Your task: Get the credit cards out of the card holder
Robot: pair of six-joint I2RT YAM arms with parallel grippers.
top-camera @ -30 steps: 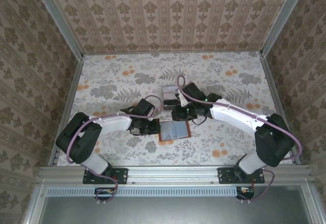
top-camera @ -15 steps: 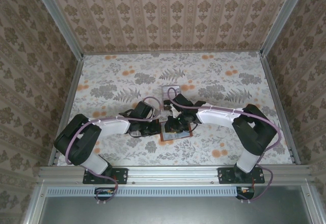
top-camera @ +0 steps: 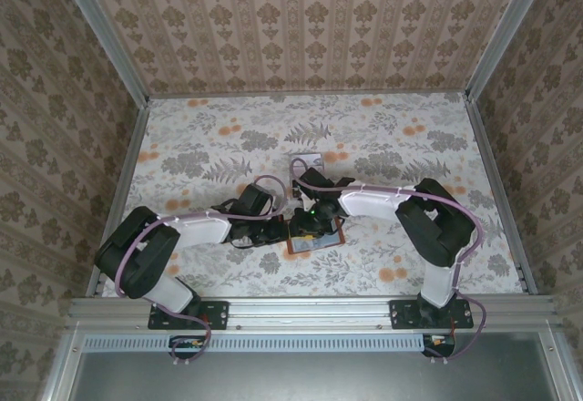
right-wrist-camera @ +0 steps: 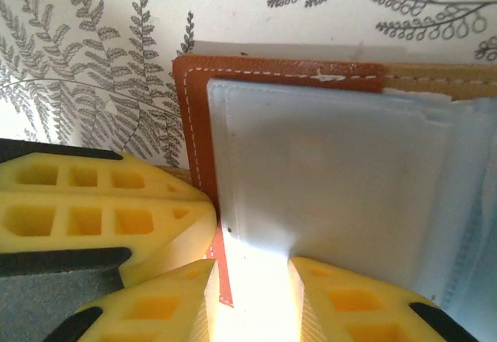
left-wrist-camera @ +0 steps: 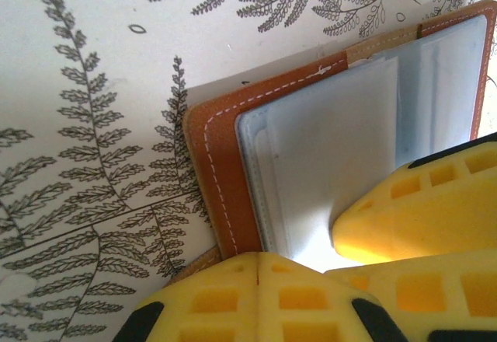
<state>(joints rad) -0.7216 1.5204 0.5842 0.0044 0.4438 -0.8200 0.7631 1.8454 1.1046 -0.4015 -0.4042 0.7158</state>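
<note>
Pinning the card holder (left-wrist-camera: 211,163) under my closed left end effector (left-wrist-camera: 258,268); right end effector (right-wrist-camera: 250,295), slightly parted, grip unclear, should enter the pocket (right-wrist-camera: 334,171) squarely.

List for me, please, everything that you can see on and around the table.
Card holder: one, reddish-brown leather with grey-blue pockets, open flat mid-table.
Small tray: one, pale, just beyond the holder; contents unclear.
Tablecloth: one, white with grey ferns and orange flowers.
Walls: three, beige patterned, around the table.
Left gripper: one, yellow fingers, shut, at the holder's leather edge.
Right gripper: one, yellow fingers, slightly apart, at the pocket's near edge.
</note>
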